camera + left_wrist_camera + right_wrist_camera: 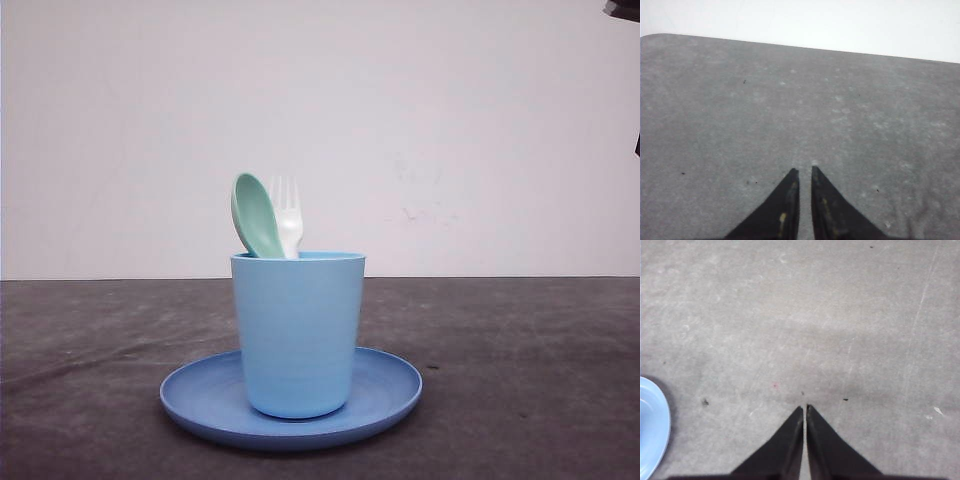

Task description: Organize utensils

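Two utensils, a mint-green plastic spoon (256,216) and a small white plastic fork (287,216), are standing side by side in a light blue cup (297,333), which is sitting on a round blue plate (395,390). The left gripper (805,170) and right gripper (805,407) are hovering over grey tabletop (840,315), fingers pressed nearly together, holding nothing.

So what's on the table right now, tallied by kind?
Fork: 1, standing in the cup
Spoon: 1, also in the cup
Cup: 1, on the plate
Plate: 1
Total: 4
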`<state>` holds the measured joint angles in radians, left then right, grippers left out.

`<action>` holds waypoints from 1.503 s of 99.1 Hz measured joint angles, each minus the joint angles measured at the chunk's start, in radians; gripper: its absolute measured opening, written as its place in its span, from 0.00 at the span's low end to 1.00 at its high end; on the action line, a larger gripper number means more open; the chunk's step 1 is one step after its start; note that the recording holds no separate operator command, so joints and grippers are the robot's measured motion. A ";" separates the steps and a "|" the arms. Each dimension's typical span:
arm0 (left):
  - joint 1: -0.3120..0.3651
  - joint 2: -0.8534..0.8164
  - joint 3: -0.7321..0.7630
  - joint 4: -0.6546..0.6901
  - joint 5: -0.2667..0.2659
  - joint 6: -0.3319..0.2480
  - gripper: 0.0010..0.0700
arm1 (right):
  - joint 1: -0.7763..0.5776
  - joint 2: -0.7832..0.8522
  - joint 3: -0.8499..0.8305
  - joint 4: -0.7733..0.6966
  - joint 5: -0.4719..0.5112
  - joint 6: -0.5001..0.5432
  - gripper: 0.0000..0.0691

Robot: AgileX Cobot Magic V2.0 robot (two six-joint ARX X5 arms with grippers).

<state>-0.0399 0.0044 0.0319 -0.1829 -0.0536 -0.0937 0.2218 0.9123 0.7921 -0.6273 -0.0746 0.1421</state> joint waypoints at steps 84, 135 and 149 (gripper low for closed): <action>0.000 0.000 0.000 0.000 0.000 0.000 0.01 | -0.158 -0.580 -0.538 0.425 -0.016 -0.034 0.01; 0.000 0.000 0.000 0.000 0.000 0.000 0.01 | -0.185 -0.891 -0.774 0.452 0.022 -0.041 0.01; 0.000 0.000 0.000 0.000 0.000 0.000 0.01 | -0.185 -0.908 -0.774 0.452 0.023 -0.050 0.01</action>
<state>-0.0399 0.0044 0.0319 -0.1829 -0.0532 -0.0937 0.0372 0.0044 0.0181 -0.1753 -0.0517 0.0925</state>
